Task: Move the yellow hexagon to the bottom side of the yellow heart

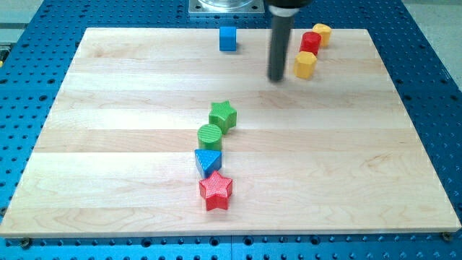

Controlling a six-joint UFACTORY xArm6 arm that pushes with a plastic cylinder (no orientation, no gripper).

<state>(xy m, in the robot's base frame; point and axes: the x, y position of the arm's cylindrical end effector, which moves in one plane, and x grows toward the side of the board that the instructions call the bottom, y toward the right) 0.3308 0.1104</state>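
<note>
One camera view, looking down over the pale wooden worktop (108,144), which sits on a blue perforated metal base (29,87). The dark rod comes down from the view's top, its upper end cut off by the frame edge, and my tip (277,78) is planted on the wood near the top right. This tool is a plain rod, so there is nothing on it to open or close, and it holds nothing.

Just to the view's right of my tip stands the yellow hexagon block (305,65), close beside the rod but with a sliver of wood showing between them. Directly above the hexagon sits a red block (310,42), shape hard to make out from here, looks rounded, touching or nearly touching the hexagon. Above and to the right of that, hard against the worktop's top edge, is the yellow heart block (322,33), small at this distance, its outline barely readable.

Left of the rod, near the top edge, a blue cube (228,38) stands alone.

Down the middle runs a tight chain of four: a green star block (223,115), below it a green cylinder (210,135), then a blue triangular block (208,162), then a red star block (215,191) lowest. Each appears to touch its neighbour. A grey metal mount (225,7) pokes in at the top, mostly cropped.
</note>
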